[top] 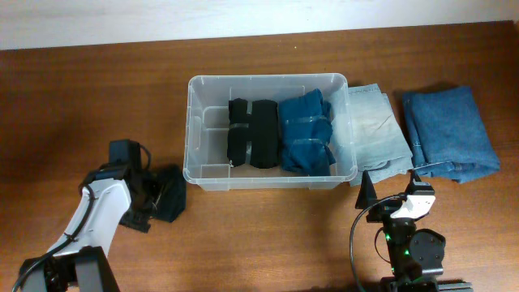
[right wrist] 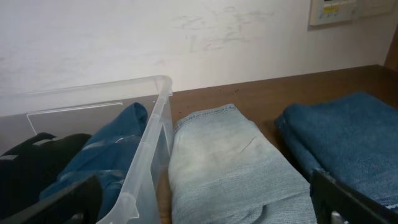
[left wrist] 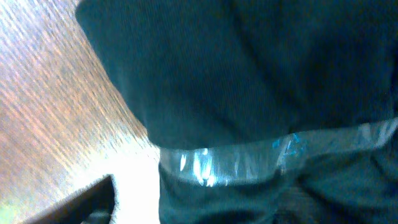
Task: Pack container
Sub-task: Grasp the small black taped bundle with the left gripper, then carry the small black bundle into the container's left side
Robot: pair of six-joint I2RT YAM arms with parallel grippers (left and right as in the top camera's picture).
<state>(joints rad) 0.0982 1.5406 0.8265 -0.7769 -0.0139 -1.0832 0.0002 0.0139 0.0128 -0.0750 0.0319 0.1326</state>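
The clear container (top: 191,130) stands mid-table and holds a black bundle (top: 251,134) and a dark blue bundle (top: 306,134), both banded with clear tape. My left gripper (top: 160,195) is low at a dark taped cloth bundle (top: 173,199) on the table left of the container. That bundle (left wrist: 249,81) fills the left wrist view. Both left fingers show, one dark against the cloth, the other standing off the cloth with a bright gap; the jaws are open around it. My right gripper (top: 389,182) hangs open and empty, pointing at folded light-blue jeans (right wrist: 224,168) beside the container wall (right wrist: 152,155).
Folded darker blue jeans (top: 450,134) lie right of the light-blue jeans (top: 377,130), near the table's right edge. A white wall runs along the back of the table. Both arm bases sit at the front edge.
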